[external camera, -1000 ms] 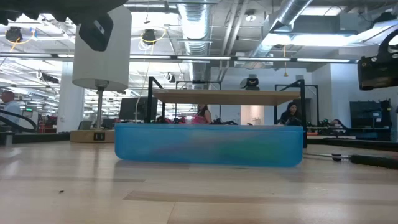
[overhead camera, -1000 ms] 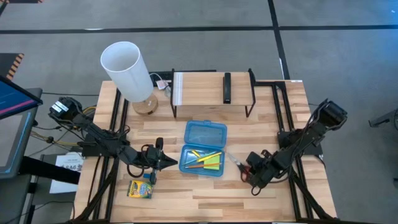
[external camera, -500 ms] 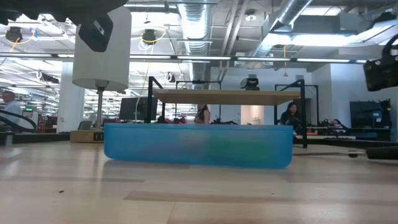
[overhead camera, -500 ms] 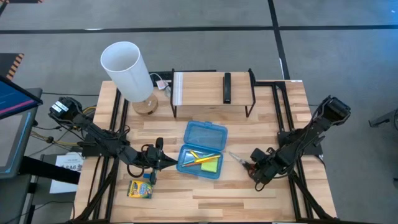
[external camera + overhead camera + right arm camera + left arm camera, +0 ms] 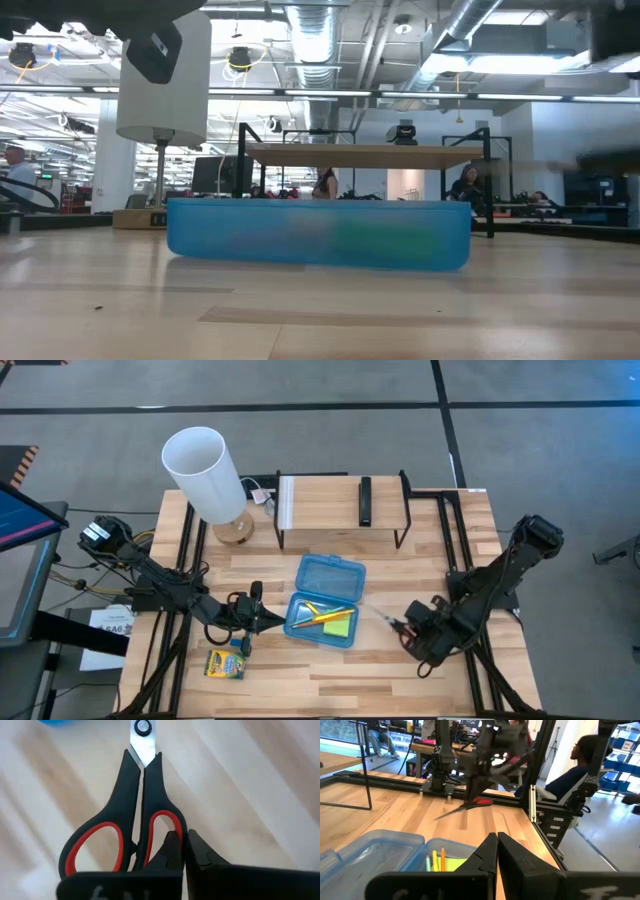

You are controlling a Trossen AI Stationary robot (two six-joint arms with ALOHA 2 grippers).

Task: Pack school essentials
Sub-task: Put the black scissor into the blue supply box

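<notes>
Several items, yellow and orange pencils and a green pad, already sit in the blue case, while the right claw grips the scissors just beside it, the left claw waits shut, and the crayon box lies unpacked on the worktop.

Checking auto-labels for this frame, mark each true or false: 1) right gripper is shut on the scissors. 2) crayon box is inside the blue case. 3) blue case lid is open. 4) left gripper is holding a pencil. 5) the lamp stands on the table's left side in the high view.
1) True: the right gripper is shut on the scissors handle.
2) False: the crayon box lies on the table, outside the blue case.
3) True.
4) False: the left gripper is shut and empty, beside the case.
5) True: the lamp stands there.
</notes>
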